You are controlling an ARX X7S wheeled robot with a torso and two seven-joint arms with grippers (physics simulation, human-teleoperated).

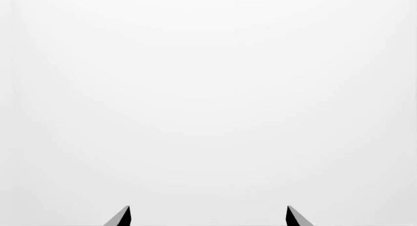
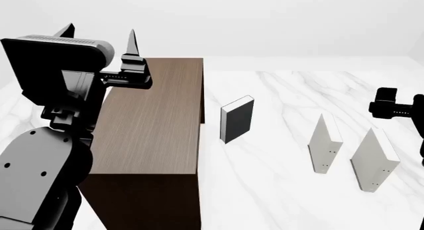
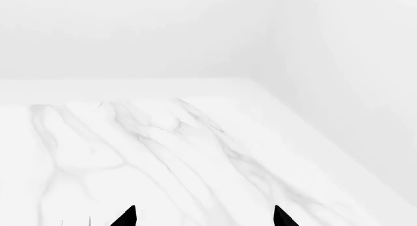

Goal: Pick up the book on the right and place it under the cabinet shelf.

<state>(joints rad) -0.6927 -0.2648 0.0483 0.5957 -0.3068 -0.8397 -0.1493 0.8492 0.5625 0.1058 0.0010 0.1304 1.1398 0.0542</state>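
The book [image 2: 376, 160], thin and pale grey-white, stands upright on the marble table at the far right of the head view. The cabinet shelf [image 2: 156, 125], large and dark brown, stands at the left. My left gripper [image 2: 99, 35] is open and empty, raised above the cabinet's far left end with its fingers pointing up; its wrist view shows the gripper [image 1: 208, 215] against blank white only. My right arm [image 2: 392, 107] hangs at the right edge, behind and above the book. The right gripper [image 3: 204, 215] is open and empty over bare marble. The book is out of both wrist views.
A look-alike pale book [image 2: 326, 143] stands just left of the task book. A thicker black-covered book [image 2: 237, 119] stands upright near the cabinet's right side. The white marble table [image 2: 278, 190] ends at a white wall behind.
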